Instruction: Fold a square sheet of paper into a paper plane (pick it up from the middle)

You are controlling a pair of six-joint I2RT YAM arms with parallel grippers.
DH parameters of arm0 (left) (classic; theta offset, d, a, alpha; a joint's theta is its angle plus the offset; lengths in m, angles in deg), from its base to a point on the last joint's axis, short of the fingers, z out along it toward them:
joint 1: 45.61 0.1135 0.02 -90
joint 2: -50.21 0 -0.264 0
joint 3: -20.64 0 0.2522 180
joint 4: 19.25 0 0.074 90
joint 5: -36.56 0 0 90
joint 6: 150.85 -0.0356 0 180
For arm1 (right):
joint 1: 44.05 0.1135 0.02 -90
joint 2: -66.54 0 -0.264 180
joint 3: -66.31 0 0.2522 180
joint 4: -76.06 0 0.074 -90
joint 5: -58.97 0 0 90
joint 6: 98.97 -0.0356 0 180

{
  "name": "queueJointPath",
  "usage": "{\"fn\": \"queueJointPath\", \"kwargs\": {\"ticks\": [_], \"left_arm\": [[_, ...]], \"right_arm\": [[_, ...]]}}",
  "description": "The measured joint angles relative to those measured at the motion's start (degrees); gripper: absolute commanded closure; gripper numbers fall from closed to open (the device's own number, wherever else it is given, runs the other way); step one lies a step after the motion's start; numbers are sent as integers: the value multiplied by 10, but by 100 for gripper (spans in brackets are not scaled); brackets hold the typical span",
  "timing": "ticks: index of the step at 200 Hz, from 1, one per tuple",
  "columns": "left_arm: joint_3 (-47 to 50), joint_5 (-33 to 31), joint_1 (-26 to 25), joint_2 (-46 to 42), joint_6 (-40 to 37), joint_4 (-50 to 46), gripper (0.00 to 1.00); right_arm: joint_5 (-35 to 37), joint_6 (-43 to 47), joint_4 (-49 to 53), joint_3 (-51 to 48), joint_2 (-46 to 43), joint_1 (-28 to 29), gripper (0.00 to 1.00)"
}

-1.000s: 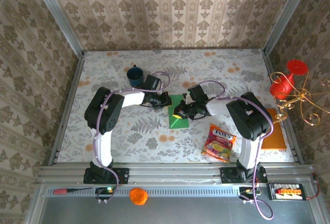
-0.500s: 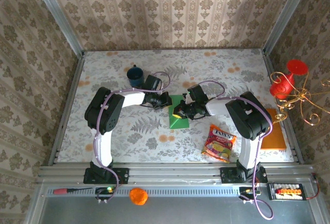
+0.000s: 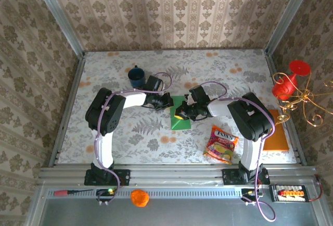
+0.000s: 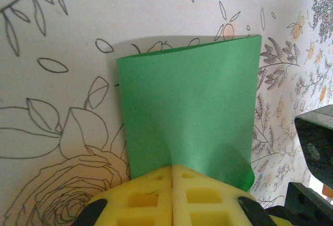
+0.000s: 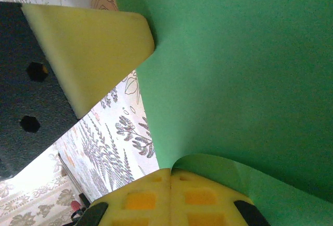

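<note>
The square sheet of paper (image 3: pixel 180 122) is bright green and lies at the table's centre, doubled over into a narrow upright rectangle. My left gripper (image 3: pixel 169 102) reaches its top left corner and my right gripper (image 3: pixel 180 115) comes in from the right. In the left wrist view the yellow pads of the left gripper (image 4: pixel 173 167) are pressed shut on the near edge of the sheet (image 4: pixel 187 106), which curls up at the right. In the right wrist view the right gripper (image 5: pixel 170 170) is shut on a curled edge of the sheet (image 5: pixel 250 70), with the left gripper's yellow finger (image 5: pixel 88 44) close by.
A blue mug (image 3: pixel 137 76) stands behind the left gripper. A colourful snack packet (image 3: pixel 221 144) lies at the front right, and an orange-brown board (image 3: pixel 276 132) lies at the right edge. A red and gold ornament (image 3: pixel 289 84) hangs over the right wall.
</note>
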Motion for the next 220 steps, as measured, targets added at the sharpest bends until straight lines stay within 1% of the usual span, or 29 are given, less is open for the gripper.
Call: {"fn": "queueJointPath", "kwargs": {"ticks": [220], "left_arm": [[0,0,0,0,0,0,92]], "right_arm": [[8,0,0,0,7,0,98]]}}
